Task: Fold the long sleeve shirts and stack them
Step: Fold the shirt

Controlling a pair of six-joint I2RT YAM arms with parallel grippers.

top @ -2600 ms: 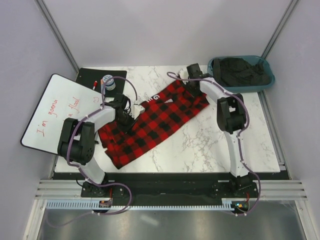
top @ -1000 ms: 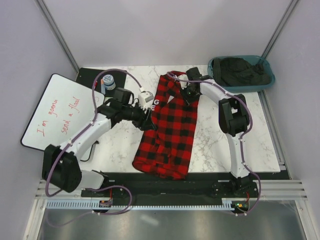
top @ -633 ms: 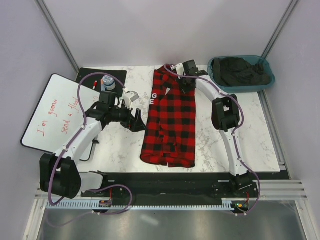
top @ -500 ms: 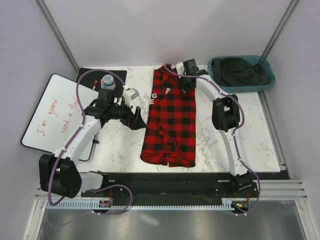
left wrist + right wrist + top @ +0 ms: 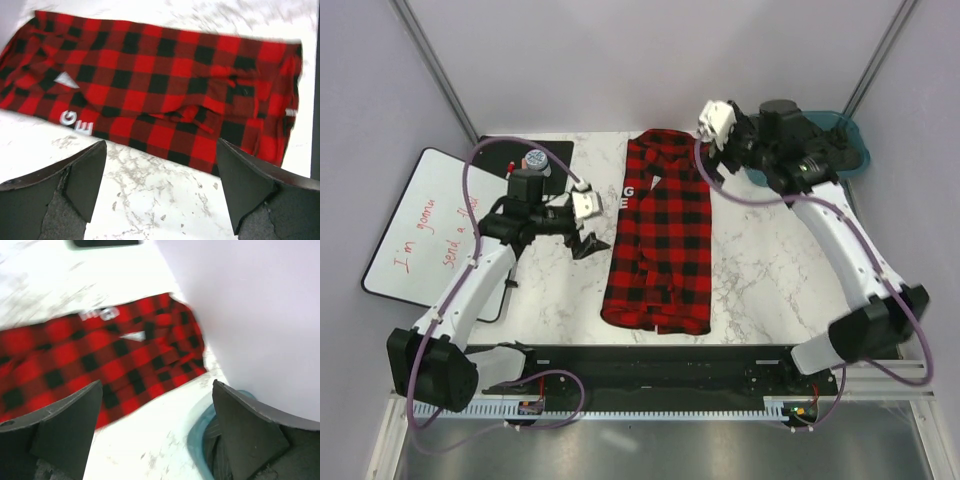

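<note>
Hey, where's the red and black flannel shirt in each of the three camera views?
Top external: the flannel shirt lies mid-table, a long strip running from the far edge toward the near edge.
Left wrist: it stretches across the upper half of the picture.
Right wrist: it sits left of centre, blurred.
Shared landmark: the white letters near the shirt's edge.

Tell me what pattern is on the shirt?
Red and black checks on the shirt, clearest in the left wrist view.
</note>
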